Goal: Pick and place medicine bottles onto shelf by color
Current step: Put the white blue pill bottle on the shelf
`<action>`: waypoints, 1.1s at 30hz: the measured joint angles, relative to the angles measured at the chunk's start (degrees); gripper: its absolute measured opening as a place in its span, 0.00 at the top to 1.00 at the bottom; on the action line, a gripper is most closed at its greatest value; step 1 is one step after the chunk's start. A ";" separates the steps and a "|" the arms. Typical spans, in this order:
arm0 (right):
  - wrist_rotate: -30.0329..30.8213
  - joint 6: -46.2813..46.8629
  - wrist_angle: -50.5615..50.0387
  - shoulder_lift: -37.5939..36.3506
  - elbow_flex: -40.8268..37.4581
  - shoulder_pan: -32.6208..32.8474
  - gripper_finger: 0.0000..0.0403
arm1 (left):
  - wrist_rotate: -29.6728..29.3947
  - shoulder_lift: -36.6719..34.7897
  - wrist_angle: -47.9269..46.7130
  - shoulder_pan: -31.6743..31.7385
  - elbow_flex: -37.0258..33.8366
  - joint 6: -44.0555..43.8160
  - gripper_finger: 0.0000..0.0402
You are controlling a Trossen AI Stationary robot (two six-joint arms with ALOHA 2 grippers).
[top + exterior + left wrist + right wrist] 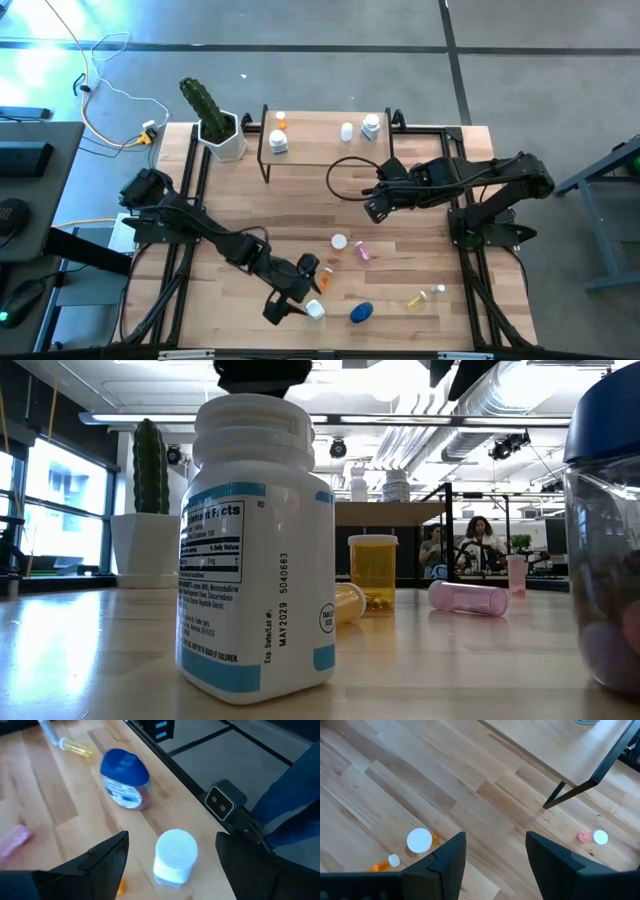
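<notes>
A white, white-capped bottle stands upright near the table's near edge, large in the low view. My left gripper is open above it, one finger on each side, not touching; it shows in the high view. A blue-lidded jar stands just to the bottle's right. Orange, pink and yellowish bottles lie mid-table. The shelf at the far side carries one orange bottle and three white ones. My right gripper hovers open in front of the shelf.
A white hexagonal pot with a cactus stands left of the shelf. A black cable loop hangs off my right gripper. A small camera sits at the near table edge. Bare wood lies between the shelf and the scattered bottles.
</notes>
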 joint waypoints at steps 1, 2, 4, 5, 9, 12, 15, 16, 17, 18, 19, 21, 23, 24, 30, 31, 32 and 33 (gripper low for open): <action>0.00 0.00 0.15 0.00 0.00 0.00 0.51 | 0.00 0.50 -0.02 -0.26 0.00 -0.02 0.29; 0.00 0.00 0.21 0.00 0.00 0.00 0.51 | 0.00 1.14 0.43 -0.51 0.00 -0.02 0.29; 0.00 0.01 0.23 0.02 0.00 0.00 0.51 | 0.00 2.41 1.78 -0.81 0.00 -0.01 0.29; 0.00 0.02 0.25 0.02 0.00 0.00 0.51 | 0.00 2.89 1.93 -0.97 0.00 -0.02 0.29; -0.01 0.02 0.60 0.02 0.00 0.00 0.51 | 0.00 4.65 3.70 -1.35 0.01 0.00 0.29; 0.00 0.02 0.66 0.02 0.00 0.00 0.51 | -0.08 5.95 4.16 -1.41 0.04 -0.18 0.29; 0.00 0.02 0.72 0.02 0.00 0.00 0.51 | -0.02 7.06 5.42 -1.39 0.00 -0.30 0.29; -0.01 0.02 0.88 0.02 0.00 0.00 0.51 | -0.02 7.40 5.97 -1.39 0.00 -0.31 0.29; 0.00 0.02 1.07 0.02 0.00 0.00 0.51 | -0.02 7.75 6.22 -1.36 0.00 -0.37 0.29; 0.00 0.02 1.17 0.02 0.00 0.00 0.51 | -0.02 8.25 7.22 -1.36 0.00 -0.50 0.29; -0.02 0.02 1.19 0.02 0.00 0.00 0.51 | -0.02 8.41 7.52 -1.37 0.00 -0.55 0.29; 0.06 0.02 1.19 0.02 0.00 0.00 0.51 | -0.03 8.41 7.66 -1.39 -0.02 -0.57 0.29; 0.31 0.04 1.28 0.02 0.00 0.00 0.51 | -0.07 8.39 7.67 -1.39 -0.02 -0.65 0.29; 0.60 0.04 1.43 0.02 0.00 0.00 0.51 | -0.07 8.39 7.63 -1.39 -0.02 -0.62 0.29; 1.33 0.04 2.26 0.02 0.00 0.00 0.51 | -0.24 8.39 8.21 -1.32 0.00 -0.48 0.29; 1.33 0.04 2.34 0.02 0.00 0.00 0.51 | -0.29 8.39 8.25 -1.31 0.00 -0.47 0.29; 1.43 0.04 2.31 0.02 0.00 0.00 0.51 | -0.66 8.39 8.32 -1.25 0.00 -0.47 0.29; 1.49 0.04 2.33 0.02 0.00 0.00 0.51 | -1.07 8.39 8.34 -1.15 0.00 -0.46 0.29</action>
